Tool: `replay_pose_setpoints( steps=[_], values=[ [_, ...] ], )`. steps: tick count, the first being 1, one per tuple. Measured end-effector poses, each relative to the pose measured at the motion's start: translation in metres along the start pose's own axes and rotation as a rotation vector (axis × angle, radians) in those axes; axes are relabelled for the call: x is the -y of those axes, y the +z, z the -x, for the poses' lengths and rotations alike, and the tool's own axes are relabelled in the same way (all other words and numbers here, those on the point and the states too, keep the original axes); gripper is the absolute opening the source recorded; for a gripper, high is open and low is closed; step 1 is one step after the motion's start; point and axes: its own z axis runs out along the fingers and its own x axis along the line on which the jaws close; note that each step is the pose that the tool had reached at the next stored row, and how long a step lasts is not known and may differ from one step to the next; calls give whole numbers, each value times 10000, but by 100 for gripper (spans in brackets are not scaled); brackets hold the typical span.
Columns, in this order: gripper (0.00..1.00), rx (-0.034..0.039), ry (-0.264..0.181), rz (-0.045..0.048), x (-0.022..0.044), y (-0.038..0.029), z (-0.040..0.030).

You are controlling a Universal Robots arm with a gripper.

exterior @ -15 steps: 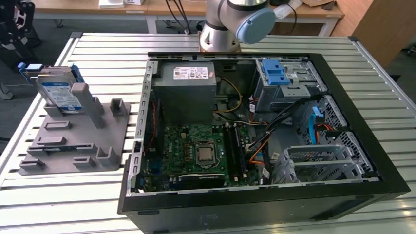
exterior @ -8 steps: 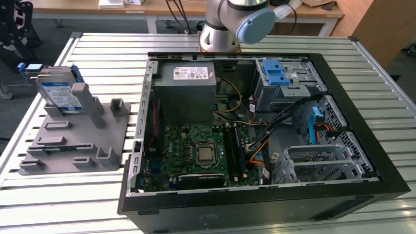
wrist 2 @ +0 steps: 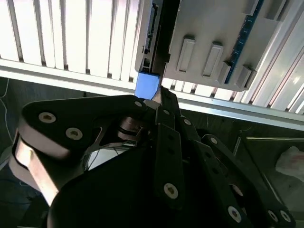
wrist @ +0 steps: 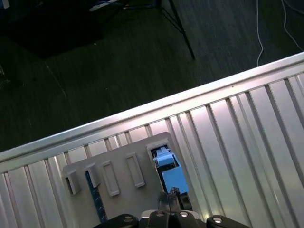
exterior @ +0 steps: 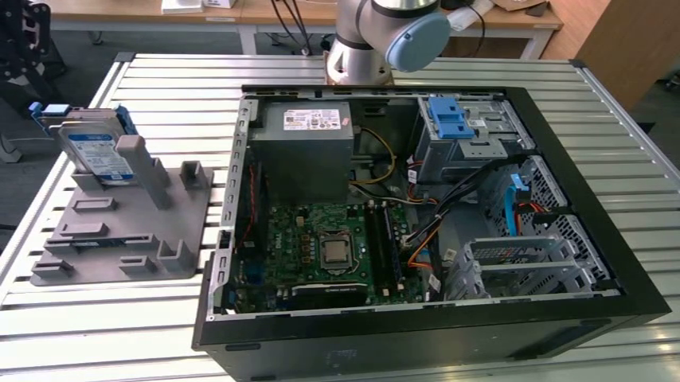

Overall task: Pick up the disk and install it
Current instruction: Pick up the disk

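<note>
The end effector [wrist: 170, 195] sits right at the blue edge of the disk [wrist: 171, 176], which stands on edge in a slot of the grey holder [wrist: 118, 175]. The holder rests on the ribbed metal counter [wrist: 247, 137], near its rim, with dark floor [wrist: 95, 66] beyond.

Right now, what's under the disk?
A grey holder on the slatted table; the disk stands on edge in it. Its bottom edge is hidden behind the holder's posts.

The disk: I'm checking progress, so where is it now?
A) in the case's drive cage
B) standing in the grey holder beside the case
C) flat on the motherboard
B: in the exterior view the disk stands in the grey holder, outside the computer case.
</note>
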Motion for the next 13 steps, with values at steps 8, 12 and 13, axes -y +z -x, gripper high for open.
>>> replay_pose_setpoints(
  steps=[8,12,13],
  values=[
    [11,-52,-1251,14,1,21,-1],
    [11,-51,-1281,5,1,26,0],
    [11,-50,-1340,-3,1,31,0]
  ],
)
